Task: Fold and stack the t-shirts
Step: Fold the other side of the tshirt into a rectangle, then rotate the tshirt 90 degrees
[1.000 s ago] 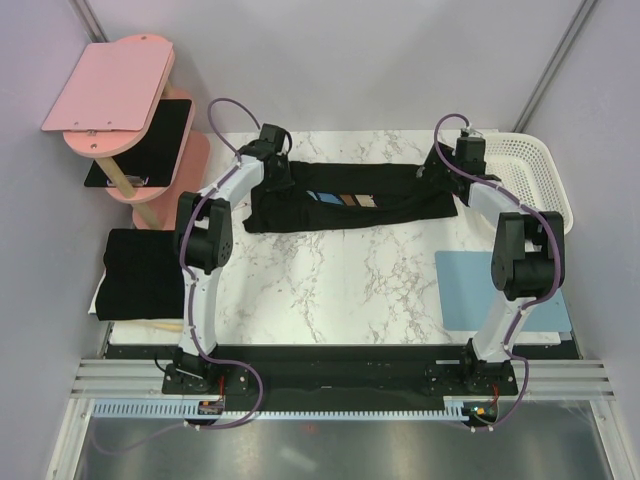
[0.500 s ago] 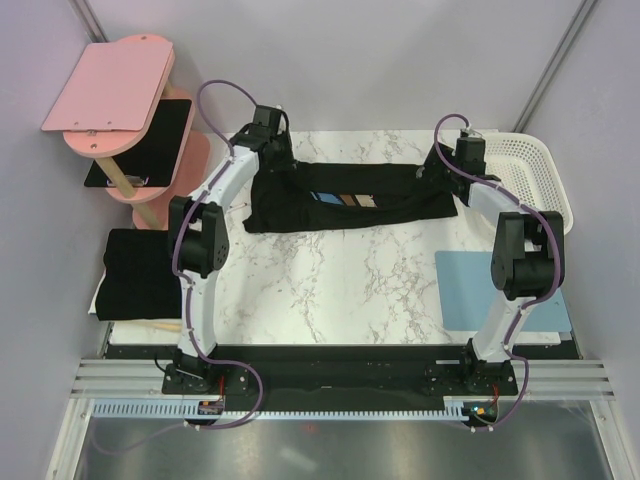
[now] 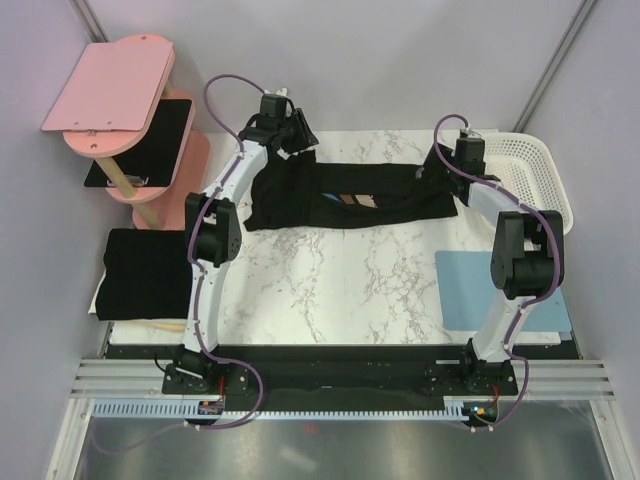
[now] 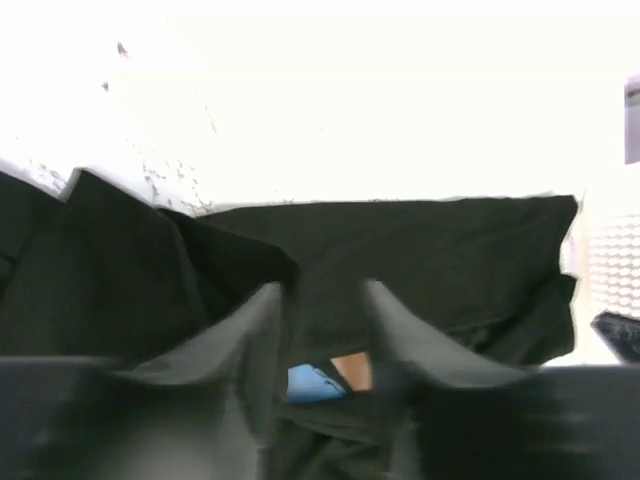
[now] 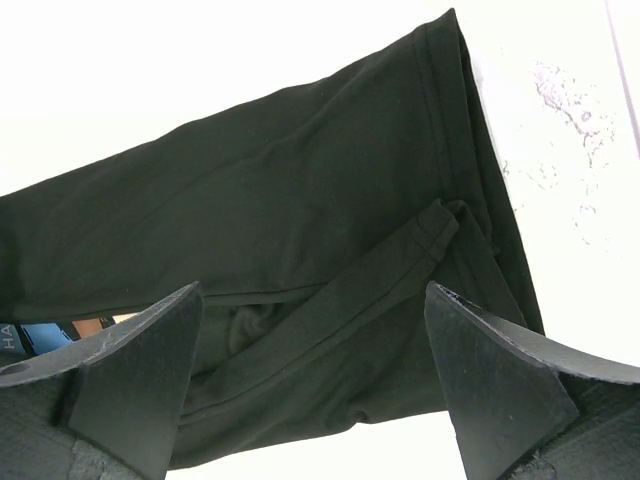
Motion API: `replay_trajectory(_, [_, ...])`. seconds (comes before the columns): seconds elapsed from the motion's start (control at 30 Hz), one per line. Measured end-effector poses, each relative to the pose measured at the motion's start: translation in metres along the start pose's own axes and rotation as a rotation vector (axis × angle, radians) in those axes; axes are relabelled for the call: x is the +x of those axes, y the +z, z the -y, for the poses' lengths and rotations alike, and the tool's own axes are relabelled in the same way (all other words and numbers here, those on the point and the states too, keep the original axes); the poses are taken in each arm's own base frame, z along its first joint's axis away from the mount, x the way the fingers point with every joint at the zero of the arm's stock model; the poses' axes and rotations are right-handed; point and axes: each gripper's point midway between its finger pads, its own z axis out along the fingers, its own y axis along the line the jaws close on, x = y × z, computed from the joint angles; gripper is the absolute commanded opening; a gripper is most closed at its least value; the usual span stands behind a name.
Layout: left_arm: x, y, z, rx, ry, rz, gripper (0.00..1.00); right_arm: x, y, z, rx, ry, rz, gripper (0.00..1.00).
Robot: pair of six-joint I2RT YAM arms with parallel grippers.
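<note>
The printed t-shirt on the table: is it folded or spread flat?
Partly folded: the printed t-shirt lies as a long narrow band, cloth doubled over, only a strip of its print showing.

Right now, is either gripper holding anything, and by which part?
Right gripper: nothing, jaws wide over the t-shirt's right end. Left gripper: slightly parted at the folded left side; a hold cannot be told.

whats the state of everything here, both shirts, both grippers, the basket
printed t-shirt, folded into a long band across the far table, print partly showing
second t-shirt, folded flat at the table's left edge
left gripper, jaws slightly apart above the printed t-shirt's left end
right gripper, jaws wide open over its right end, holding nothing
white basket, upright, no shirt seen inside
</note>
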Motion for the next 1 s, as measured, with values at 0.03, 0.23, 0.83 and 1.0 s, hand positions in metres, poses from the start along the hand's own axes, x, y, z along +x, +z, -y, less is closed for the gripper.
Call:
replay_trajectory(0.03, [0.004,0.006,-0.003,-0.003,-0.013,-0.007,0.99,0.0,0.0,0.0,0.0,0.0,-0.001,0.98])
replay_trajectory(0.23, [0.022,0.017,-0.02,-0.049,-0.034,-0.044,1.0,0.002,0.0,-0.002,-0.013,-0.004,-0.007,0.98])
replay_trajectory(0.83, [0.126,-0.067,-0.033,-0.218,0.109,-0.218,0.02,-0.001,0.048,-0.097,-0.092,-0.272,-0.043,0.0])
replay_trajectory(1.0, [0.141,-0.07,-0.064,-0.327,0.104,-0.269,0.02,0.017,0.075,-0.078,-0.004,-0.305,-0.101,0.0])
